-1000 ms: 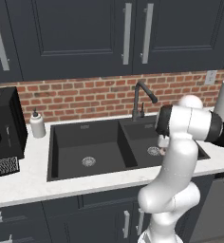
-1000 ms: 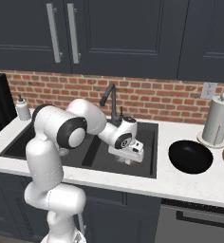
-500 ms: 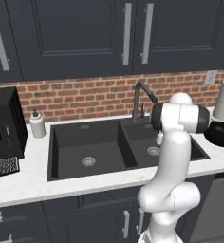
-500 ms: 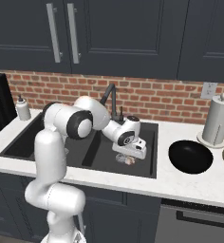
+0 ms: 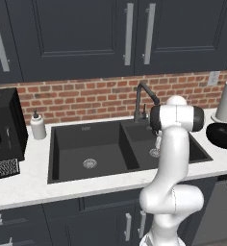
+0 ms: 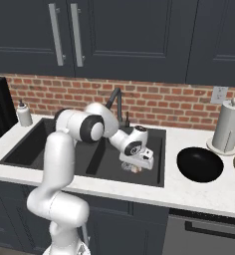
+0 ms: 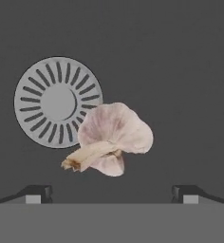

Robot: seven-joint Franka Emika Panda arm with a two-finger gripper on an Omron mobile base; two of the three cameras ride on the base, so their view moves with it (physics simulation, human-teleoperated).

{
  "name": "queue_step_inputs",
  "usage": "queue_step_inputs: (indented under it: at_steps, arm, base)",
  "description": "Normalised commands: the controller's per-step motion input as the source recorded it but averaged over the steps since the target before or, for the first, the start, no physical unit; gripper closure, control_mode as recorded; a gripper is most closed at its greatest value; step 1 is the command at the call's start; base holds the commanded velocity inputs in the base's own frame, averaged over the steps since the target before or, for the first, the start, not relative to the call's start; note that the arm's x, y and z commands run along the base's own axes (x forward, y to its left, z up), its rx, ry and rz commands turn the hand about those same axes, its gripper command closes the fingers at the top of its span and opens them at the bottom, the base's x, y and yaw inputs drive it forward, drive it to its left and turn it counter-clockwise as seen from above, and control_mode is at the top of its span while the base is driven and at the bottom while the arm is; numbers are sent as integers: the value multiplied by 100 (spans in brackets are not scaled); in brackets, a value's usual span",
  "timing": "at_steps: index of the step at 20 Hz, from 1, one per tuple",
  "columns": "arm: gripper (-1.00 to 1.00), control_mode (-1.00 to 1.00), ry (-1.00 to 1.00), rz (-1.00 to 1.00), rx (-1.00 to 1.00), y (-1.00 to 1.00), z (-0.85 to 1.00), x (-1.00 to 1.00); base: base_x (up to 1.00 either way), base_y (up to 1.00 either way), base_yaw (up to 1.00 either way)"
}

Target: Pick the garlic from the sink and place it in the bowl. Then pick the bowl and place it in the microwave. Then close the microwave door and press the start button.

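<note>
The garlic (image 7: 111, 140), a pale pinkish bulb, lies on the black floor of the sink's right basin, beside the round metal drain (image 7: 58, 102). My gripper (image 7: 112, 194) hangs straight above it, open, with one fingertip on each side and nothing between them. From the right base view the gripper (image 6: 135, 166) is low in the right basin of the sink (image 6: 20, 144), just over the garlic (image 6: 136, 170). The black bowl (image 6: 199, 164) stands on the counter right of the sink, and shows again as the bowl (image 5: 223, 134). The microwave and its door are in view.
A dark faucet (image 6: 115, 99) rises behind the sink, close to my arm. A paper towel holder (image 6: 229, 125) stands behind the bowl. A soap bottle (image 5: 37, 126) and a black boxy appliance (image 5: 5, 125) sit on the left counter.
The arm has folded in and the gripper has dropped lower into the right basin, closer to the garlic. The jaws have stayed open.
</note>
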Motion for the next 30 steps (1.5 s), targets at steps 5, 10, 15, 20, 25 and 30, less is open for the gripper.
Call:
queue_step_inputs:
  at_steps: [5, 10, 15, 20, 25, 30]
  arm:
    - [-100, -100, 0, 0, 0, 0, -29, 23]
    - [-100, -100, 0, 0, 0, 0, -15, 22]
    - [-100, -100, 0, 0, 0, 0, -13, 10]
    - [-100, -100, 0, 0, 0, 0, -23, -3]
    - [-100, -100, 0, 0, 0, 0, -35, -23]
    - [-100, -100, 0, 0, 0, 0, -38, -26]
  base:
    - [0, 0, 0]
    - [0, 0, 0]
    - [0, 0, 0]
    - [0, 0, 0]
    - [0, 0, 0]
    - [0, 0, 0]
